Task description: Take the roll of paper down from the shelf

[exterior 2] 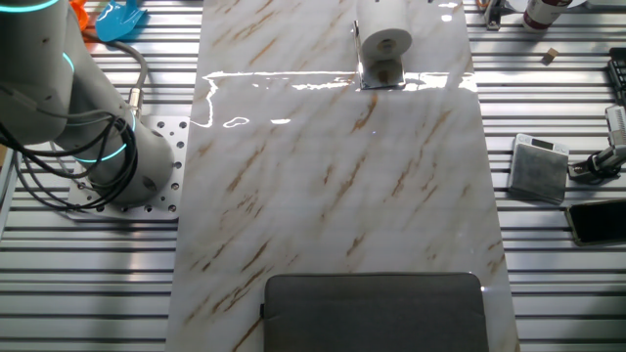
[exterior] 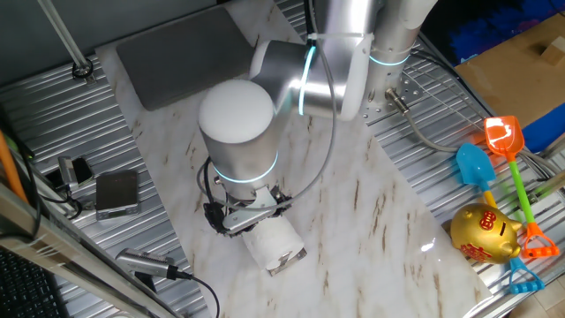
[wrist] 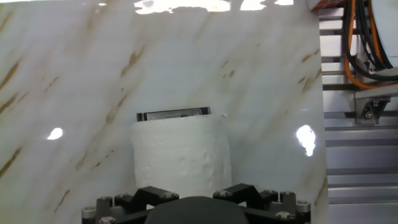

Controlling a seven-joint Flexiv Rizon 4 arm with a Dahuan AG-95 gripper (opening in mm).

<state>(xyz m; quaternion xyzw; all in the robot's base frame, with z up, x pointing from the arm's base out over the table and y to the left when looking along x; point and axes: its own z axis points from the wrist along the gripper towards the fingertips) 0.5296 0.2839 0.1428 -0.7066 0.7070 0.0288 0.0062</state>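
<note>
White fat toilet-paper roll [wrist: 180, 152] lying on the black silver-rimmed shelf [wrist: 173, 114], axis along it. Two-finger gripper [exterior: 245, 215] directly above; jaw state unclear.

A robotics lab, by every sign — a table [exterior 2: 88, 284] of ribbed aluminium profile carries a glossy marble-patterned board [exterior 2: 333, 186], and the arm's base [exterior 2: 147, 186] is bolted to a perforated metal plate. Loose cables [exterior: 190, 283] trail past a small grey box [exterior: 116, 193], with a keyboard's edge [exterior: 26, 287] in one corner. Test props lie to the side — a gold piggy bank [exterior: 484, 234], bright plastic toy shovels [exterior: 505, 141] — beside cardboard [exterior: 516, 71] and blue bins [exterior: 477, 35]
</note>
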